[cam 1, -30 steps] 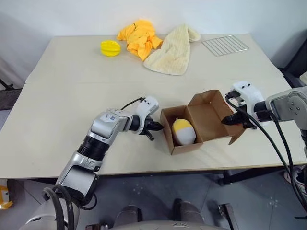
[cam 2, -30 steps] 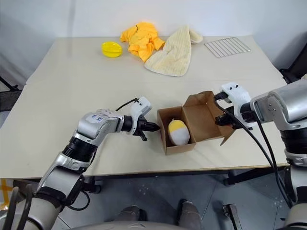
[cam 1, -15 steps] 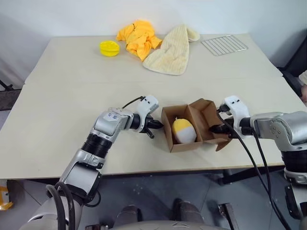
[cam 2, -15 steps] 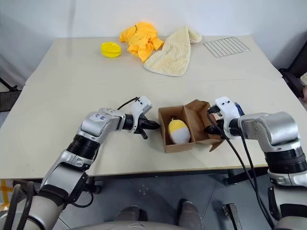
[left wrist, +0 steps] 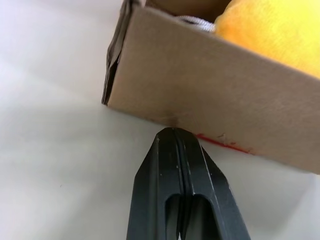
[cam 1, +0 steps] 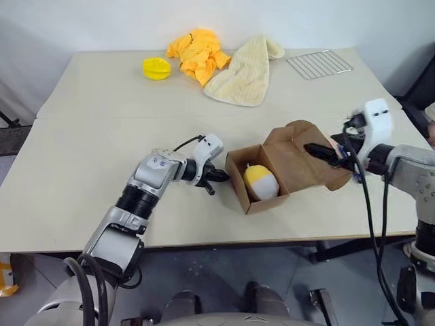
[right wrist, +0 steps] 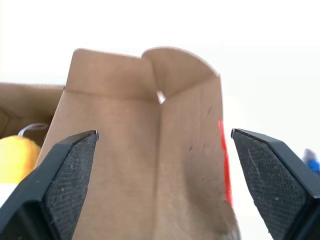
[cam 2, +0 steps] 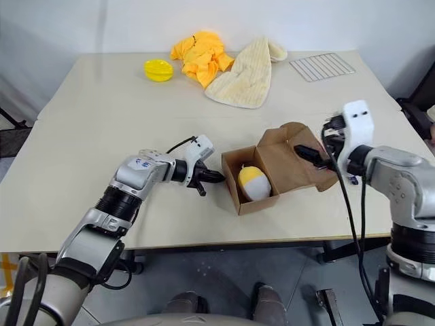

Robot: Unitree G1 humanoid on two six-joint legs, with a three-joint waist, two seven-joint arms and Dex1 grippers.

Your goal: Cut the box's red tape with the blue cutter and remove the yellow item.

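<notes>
The brown box [cam 1: 253, 195] stands open near the table's front edge, its lid flap [cam 1: 299, 159] leaning back to the right. The yellow item [cam 1: 260, 182], yellow above and white below, lies inside. A strip of red tape [right wrist: 223, 160] runs along the flap's edge. My left gripper [cam 1: 219, 178] is shut and empty, its tip against the box's left wall [left wrist: 210, 90]. My right gripper [right wrist: 164, 132] hangs wide open over the right part of the flap, holding nothing. A small blue bit [right wrist: 311, 162] peeks past one finger; I cannot tell whether it is the blue cutter.
At the table's far side lie a round yellow dish [cam 1: 156, 68], a yellow-orange cloth [cam 1: 198, 53], a cream towel [cam 1: 246, 71] and a wire rack [cam 1: 319, 63]. The table's front edge [cam 1: 224, 241] runs close below the box.
My right gripper has opened, let go of the lid flap and risen to the right. The flap has swung back open. The left gripper has stayed against the box.
</notes>
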